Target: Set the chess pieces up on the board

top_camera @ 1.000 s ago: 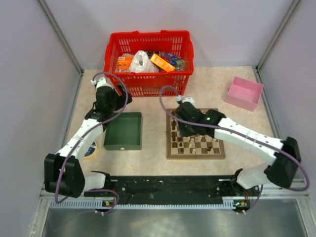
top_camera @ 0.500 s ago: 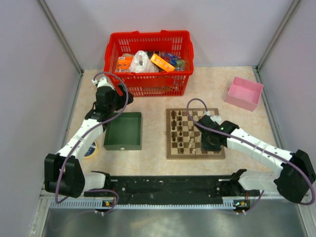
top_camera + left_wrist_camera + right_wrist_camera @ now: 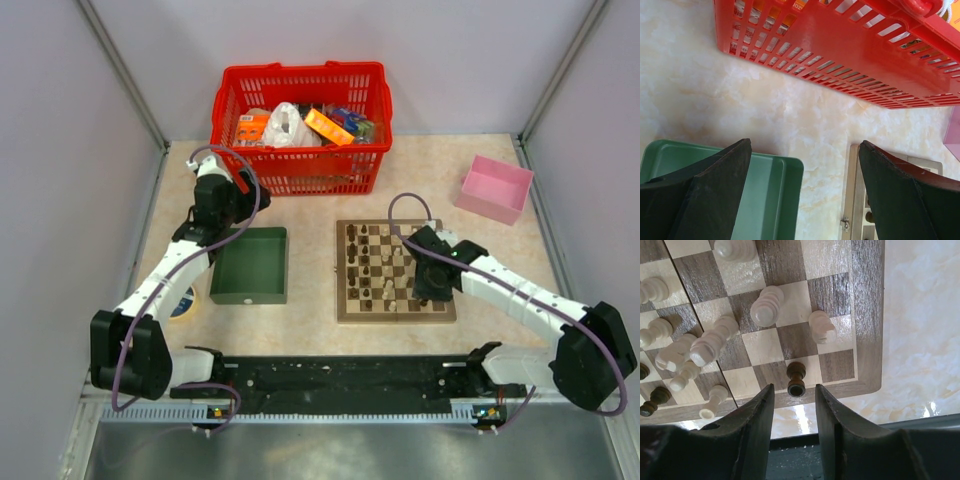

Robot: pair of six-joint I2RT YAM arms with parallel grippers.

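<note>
The board lies right of centre with several dark and pale chess pieces scattered on it. My right gripper hangs over the board's near right part. In the right wrist view the board's rim shows, and my right gripper is open, its tips either side of the top of a dark piece at the board's edge, with a gap on both sides. Pale pieces stand beyond. My left gripper is open and empty, above the table between tray and basket.
A green tray lies left of the board; its corner shows in the left wrist view. A red basket of packets stands at the back. A pink box sits at the back right. A round disc lies at the left.
My right arm has swung from the board's left side across to its near right part. The left arm has not moved.
</note>
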